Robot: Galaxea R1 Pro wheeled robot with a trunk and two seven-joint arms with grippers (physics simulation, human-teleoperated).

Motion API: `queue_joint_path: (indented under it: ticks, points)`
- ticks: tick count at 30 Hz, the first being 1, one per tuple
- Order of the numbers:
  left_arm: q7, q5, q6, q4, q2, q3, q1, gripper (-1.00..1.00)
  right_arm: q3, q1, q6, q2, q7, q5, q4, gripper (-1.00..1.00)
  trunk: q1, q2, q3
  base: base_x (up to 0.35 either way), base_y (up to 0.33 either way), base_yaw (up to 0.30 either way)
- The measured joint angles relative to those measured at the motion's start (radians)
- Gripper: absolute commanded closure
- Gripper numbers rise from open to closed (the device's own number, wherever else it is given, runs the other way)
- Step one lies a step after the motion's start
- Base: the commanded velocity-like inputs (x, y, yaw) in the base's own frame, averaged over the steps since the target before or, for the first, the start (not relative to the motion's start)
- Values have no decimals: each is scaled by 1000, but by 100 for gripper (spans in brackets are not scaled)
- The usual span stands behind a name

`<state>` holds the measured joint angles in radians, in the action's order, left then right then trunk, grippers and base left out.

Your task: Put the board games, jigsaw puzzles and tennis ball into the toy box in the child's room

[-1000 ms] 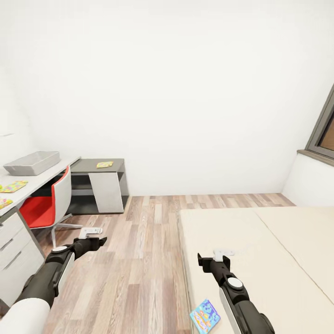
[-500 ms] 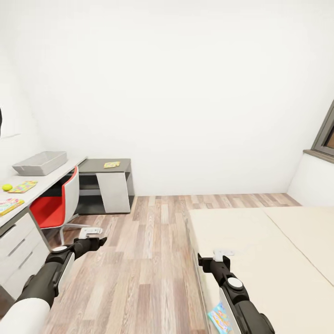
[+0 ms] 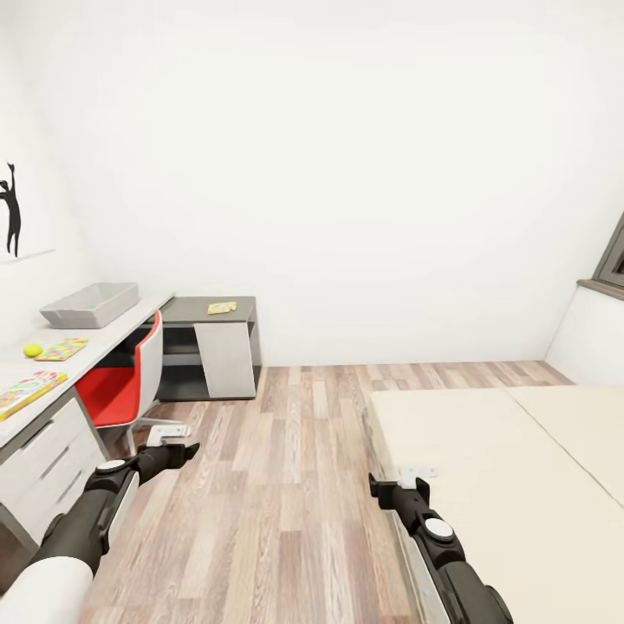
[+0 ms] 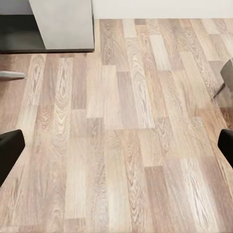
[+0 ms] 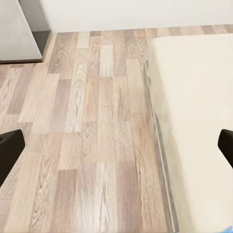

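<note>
Nearest the camera, two dark robot arms reach forward over a wood-plank floor (image 3: 286,485). The left end effector (image 3: 173,444) hangs above bare planks with its fingers (image 4: 9,150) set wide apart and nothing between them. The right end effector (image 3: 407,482) hangs over the near edge of the bed (image 3: 520,485), its fingers (image 5: 8,150) likewise spread and empty. In the right wrist view, a sliver of blue shows at the mattress edge close under the arm; what it is cannot be told.

To the left of the left end effector stands the surface (image 3: 52,368), an L-shaped desk with white drawer fronts. Its nearest toy is a board game (image 3: 28,392), a flat yellow, green and red box; its printed letters are too small to read. Just beyond lie the tennis ball (image 3: 33,350) and, beside it, a jigsaw puzzle (image 3: 62,348). Farther along sits the grey toy box (image 3: 91,305), open-topped. A red and white chair (image 3: 121,381) is tucked under the desk.

Well ahead of the left end effector, on the dark grey part of the surface, lies a second puzzle sheet (image 3: 222,307).

On the far left wall hangs a black silhouette print (image 3: 12,208). No writing or brand can be read anywhere.
</note>
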<state>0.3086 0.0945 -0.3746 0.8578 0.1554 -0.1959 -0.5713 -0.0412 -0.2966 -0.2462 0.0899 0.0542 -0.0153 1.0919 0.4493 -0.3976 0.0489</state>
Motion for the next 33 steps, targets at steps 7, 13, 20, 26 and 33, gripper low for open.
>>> queue_joint_path:
  ticks: [7,13,20,26,33]
  points:
    - [0,0,0,0,0,0,0,-100,-3,0,-1,5,0,-1,0,-100,0,0,-2,0,272,0]
    - [0,1,-1,0,0,0,0,-100,-3,0,-2,13,0,-1,0,-100,0,0,-2,0,276,-1]
    - [0,1,-1,0,-1,0,0,-100,-3,0,-2,14,0,0,0,-100,0,0,-2,80,276,-163]
    - [-1,1,1,0,0,0,0,-100,-2,0,-2,14,0,-2,0,-100,0,0,-2,227,220,-271]
    - [0,1,1,0,-1,0,0,-100,-1,0,-2,14,0,-2,0,-100,0,0,-3,199,205,-279]
